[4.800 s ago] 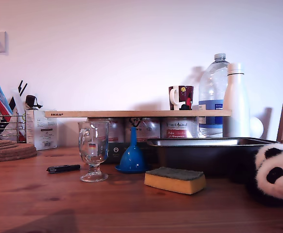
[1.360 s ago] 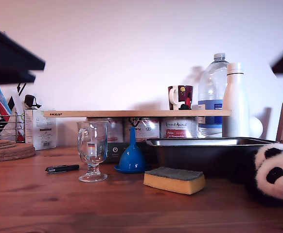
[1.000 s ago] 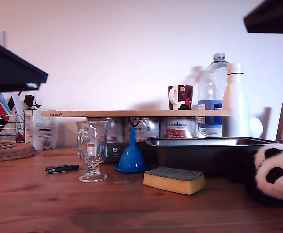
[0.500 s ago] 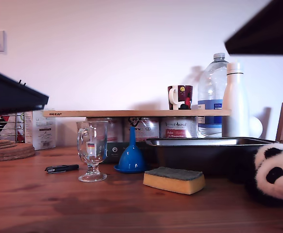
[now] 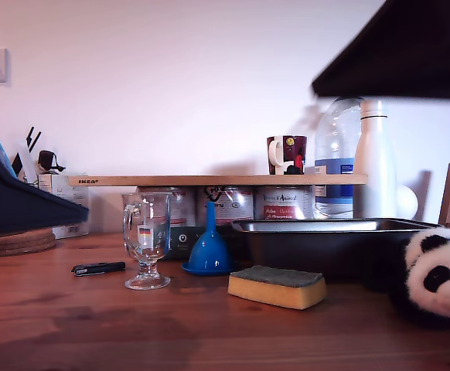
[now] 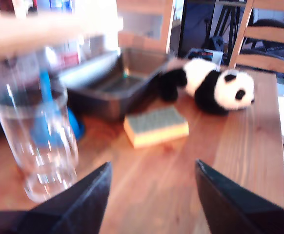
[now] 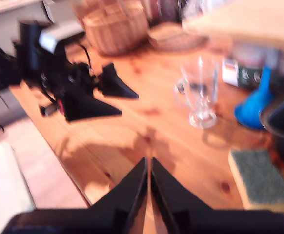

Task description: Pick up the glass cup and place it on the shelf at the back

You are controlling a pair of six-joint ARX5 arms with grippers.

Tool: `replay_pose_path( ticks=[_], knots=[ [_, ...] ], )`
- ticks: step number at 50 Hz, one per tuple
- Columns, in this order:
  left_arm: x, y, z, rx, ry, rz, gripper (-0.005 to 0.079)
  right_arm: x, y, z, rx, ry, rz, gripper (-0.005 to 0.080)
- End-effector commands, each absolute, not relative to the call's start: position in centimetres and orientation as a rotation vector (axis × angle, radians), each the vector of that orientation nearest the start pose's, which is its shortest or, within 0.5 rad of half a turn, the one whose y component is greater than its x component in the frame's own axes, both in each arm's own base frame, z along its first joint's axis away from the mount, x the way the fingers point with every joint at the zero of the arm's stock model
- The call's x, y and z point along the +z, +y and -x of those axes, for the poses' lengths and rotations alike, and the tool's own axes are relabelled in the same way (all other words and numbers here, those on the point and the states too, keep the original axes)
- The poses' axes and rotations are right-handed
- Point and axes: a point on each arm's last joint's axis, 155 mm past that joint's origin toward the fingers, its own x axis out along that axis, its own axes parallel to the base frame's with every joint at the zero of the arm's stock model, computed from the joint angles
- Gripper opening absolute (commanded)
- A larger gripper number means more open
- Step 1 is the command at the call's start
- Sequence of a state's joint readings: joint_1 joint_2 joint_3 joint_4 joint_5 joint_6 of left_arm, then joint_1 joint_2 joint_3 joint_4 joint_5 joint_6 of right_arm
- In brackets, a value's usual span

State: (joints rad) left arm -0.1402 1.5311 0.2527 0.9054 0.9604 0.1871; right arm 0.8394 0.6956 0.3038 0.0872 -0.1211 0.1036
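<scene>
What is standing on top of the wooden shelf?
On the shelf stands a dark patterned mug with a white handle, near its end at the exterior view's right. Nothing else clearly rests on it.

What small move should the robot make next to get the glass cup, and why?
Probably ease my first gripper sideways until the glass cup sits between its open fingers. The cup stands upright and untouched on the table, close beside that gripper, while my second gripper is shut and farther off.

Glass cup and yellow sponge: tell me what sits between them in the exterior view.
In the exterior view, the blue funnel stands between the glass cup and the yellow sponge, set slightly farther back.
</scene>
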Motion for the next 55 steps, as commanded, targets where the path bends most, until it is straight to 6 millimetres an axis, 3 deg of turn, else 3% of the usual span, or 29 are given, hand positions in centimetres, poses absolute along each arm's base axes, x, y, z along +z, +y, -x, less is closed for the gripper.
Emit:
replay_pose_path(
  ticks=[1,11,30,39,55],
  knots=[
    [9.4,-19.2,-28.5,-1.115,0.222,-0.025,0.0474,15.5,24.6,-18.9,0.938,0.359,0.02,-0.0012],
    [9.1,-19.4,-30.1,-1.115,0.233,-0.018,0.0474,14.4,25.3,-19.5,0.935,0.383,0.03,-0.0012],
    [9.2,-19.6,-32.2,-1.11,0.235,-0.014,0.0474,14.6,25.9,-20.1,0.938,0.361,0.021,-0.0012],
    [8.4,-19.6,-33.0,-1.086,0.279,0.006,0.0474,15.0,26.0,-20.1,0.939,0.346,0.015,-0.0012],
    [8.4,-19.9,-33.4,-1.083,0.275,-0.001,0.0474,15.6,26.1,-20.3,0.942,0.322,0.005,-0.0012]
  ],
)
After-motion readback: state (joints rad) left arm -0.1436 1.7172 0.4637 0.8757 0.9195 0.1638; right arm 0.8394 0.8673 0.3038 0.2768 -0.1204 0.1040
